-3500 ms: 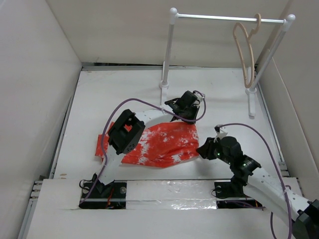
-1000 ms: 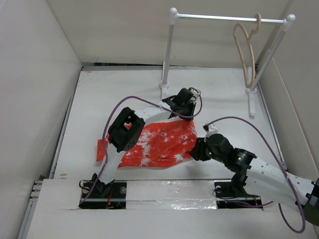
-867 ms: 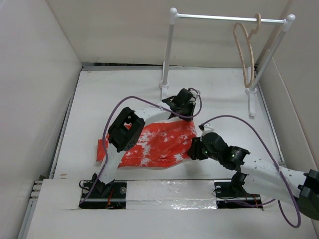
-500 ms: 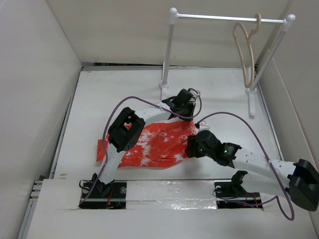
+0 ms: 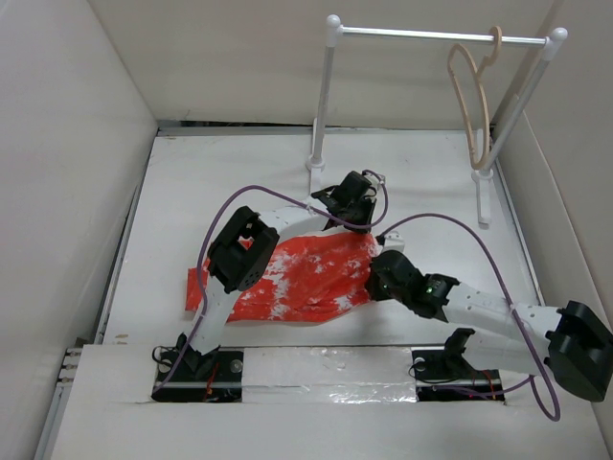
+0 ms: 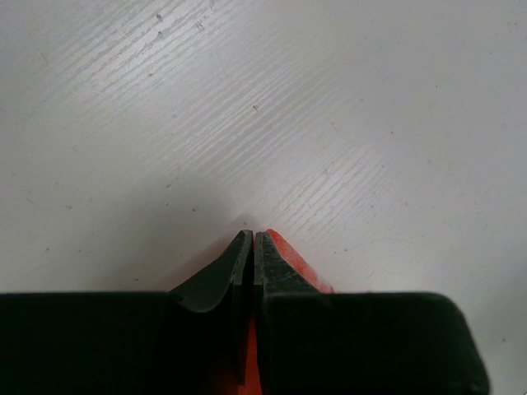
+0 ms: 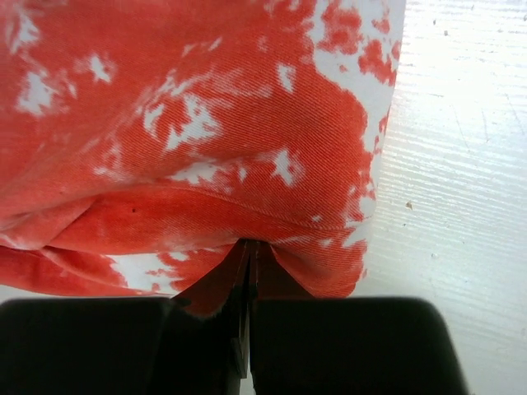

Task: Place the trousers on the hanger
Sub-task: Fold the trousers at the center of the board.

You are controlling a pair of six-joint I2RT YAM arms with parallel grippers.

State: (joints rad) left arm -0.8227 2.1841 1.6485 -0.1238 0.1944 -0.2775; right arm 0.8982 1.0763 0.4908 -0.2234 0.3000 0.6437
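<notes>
Bright, even light (soft shadows); near foreground blurred.

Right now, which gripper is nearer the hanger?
Left. The left gripper is at the trousers' far edge, left of the hanger; the right gripper, at their right edge, is farther.

The left arm [image 5: 241, 254] lies across the trousers [image 5: 316, 278], hiding part. Beside the left gripper [image 6: 251, 240] only an orange sliver peeks out; the right wrist view crops the cloth.
</notes>
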